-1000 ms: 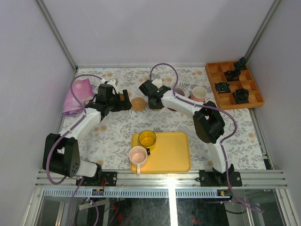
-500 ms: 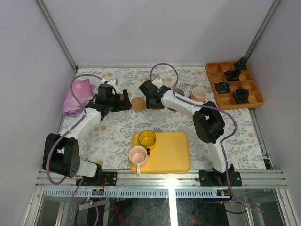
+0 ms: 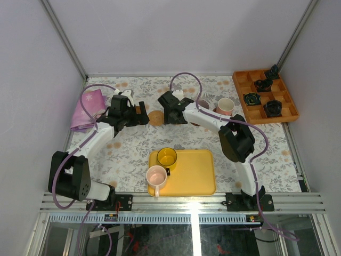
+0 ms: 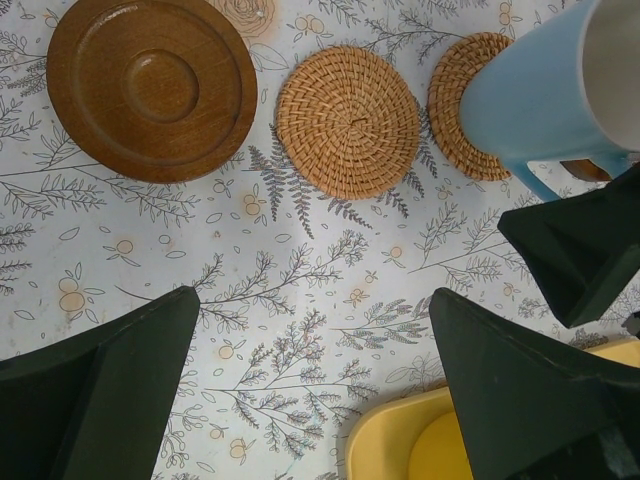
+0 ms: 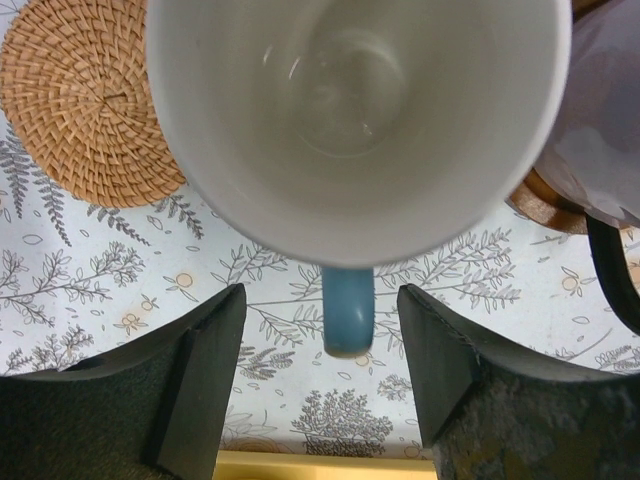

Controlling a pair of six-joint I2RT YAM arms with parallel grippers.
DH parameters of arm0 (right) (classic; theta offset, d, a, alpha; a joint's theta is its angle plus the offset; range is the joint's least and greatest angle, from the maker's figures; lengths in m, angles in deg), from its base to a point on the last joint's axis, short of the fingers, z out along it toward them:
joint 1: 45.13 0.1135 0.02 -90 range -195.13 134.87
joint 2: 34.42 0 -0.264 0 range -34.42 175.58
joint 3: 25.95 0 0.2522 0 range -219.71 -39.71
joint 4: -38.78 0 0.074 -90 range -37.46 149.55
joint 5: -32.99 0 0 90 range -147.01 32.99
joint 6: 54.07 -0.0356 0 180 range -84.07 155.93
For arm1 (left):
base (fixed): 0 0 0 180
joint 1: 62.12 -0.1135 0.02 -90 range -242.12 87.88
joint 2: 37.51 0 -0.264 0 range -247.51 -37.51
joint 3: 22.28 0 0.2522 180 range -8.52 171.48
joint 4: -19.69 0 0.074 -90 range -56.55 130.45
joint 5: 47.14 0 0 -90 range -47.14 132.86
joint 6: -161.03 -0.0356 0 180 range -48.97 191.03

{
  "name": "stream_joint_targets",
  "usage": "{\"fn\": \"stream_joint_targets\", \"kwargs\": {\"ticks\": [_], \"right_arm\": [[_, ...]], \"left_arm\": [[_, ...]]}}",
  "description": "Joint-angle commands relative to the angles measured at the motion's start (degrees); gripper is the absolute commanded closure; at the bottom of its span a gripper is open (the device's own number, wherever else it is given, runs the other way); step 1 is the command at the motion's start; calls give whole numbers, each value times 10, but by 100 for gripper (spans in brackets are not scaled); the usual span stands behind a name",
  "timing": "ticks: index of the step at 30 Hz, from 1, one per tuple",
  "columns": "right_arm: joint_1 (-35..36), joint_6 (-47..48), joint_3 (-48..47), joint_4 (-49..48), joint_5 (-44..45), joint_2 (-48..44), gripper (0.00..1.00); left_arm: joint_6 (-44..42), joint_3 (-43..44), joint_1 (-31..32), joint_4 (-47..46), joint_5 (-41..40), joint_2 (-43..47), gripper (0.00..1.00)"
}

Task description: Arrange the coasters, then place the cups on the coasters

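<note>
At the back of the flower-patterned tabletop, the light blue ceramic mug stands on a tan woven round coaster. Its handle lies between the right gripper's fingers, which are spread clear of it. The left gripper hovers nearby, its fingers wide apart.

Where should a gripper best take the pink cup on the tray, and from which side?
Probably its rim wall, from above: the pink cup stands upright, mouth open. Pinch the left wall, one finger inside, since the yellow cup crowds its far right side and the handle points near.
</note>
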Motion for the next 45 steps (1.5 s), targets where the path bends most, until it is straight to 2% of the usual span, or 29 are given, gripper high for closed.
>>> {"fn": "stream_joint_targets", "kwargs": {"ticks": [1,6,10,14,19,21,30,45], "right_arm": [[-4,-3,19,-7,-14,-73,29],[2,4,52,-16,-8,-129,16],[10,21,91,-20,-12,-171,13],[21,56,136,-44,-37,-215,19],[43,94,176,-39,-56,-248,39],[51,106,190,-37,-66,-257,43],[99,142,207,-31,-117,-256,47],[137,154,221,9,-124,-234,46]], "left_arm": [[-13,6,1,14,9,20,0],[-6,-8,1,17,25,33,0],[2,-17,2,16,38,40,0],[6,-20,3,13,51,45,0],[5,-17,11,12,67,47,0],[5,-19,17,12,73,49,0],[9,-35,45,26,78,65,0],[29,-75,54,32,75,121,0]]}}
